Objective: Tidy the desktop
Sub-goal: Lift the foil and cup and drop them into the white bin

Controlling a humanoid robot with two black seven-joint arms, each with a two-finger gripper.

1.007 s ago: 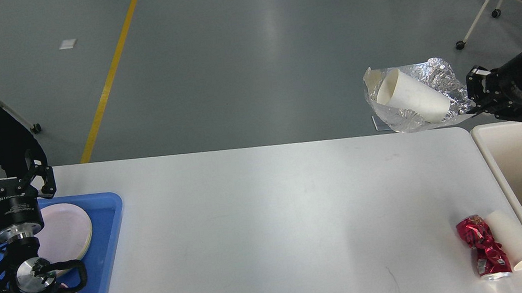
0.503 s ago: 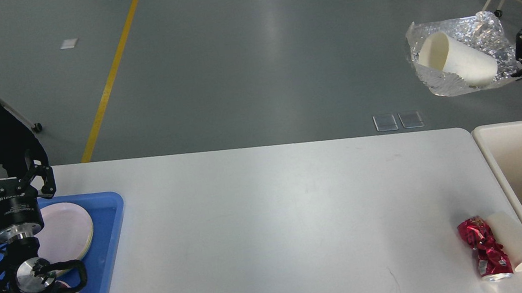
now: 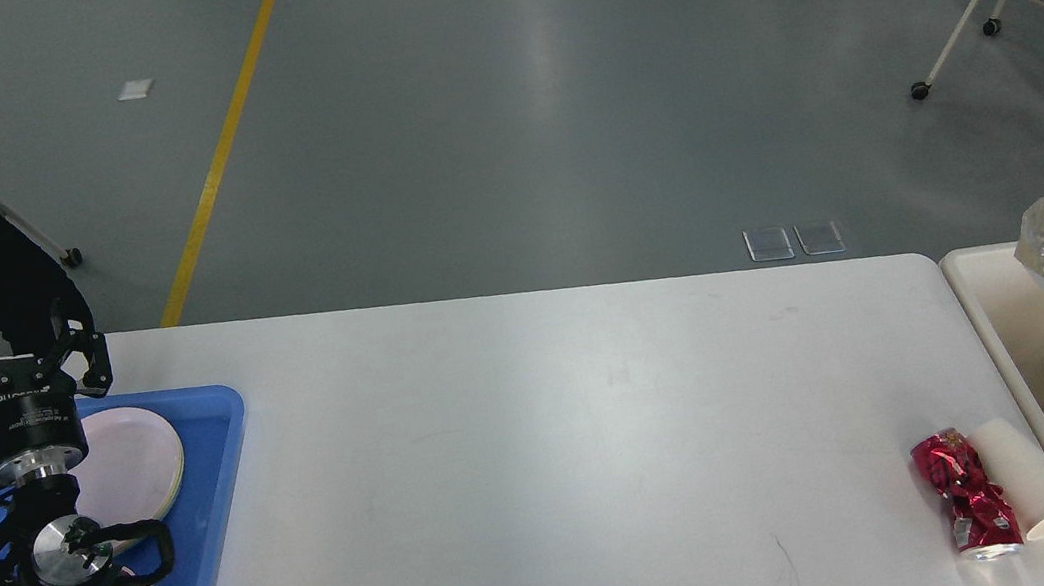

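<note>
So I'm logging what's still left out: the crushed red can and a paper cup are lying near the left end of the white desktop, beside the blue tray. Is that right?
Not quite. The head view shows the crushed red can and the paper cup lying near the right end of the white desktop, beside the cream bin. The blue tray sits at the left end.
</note>
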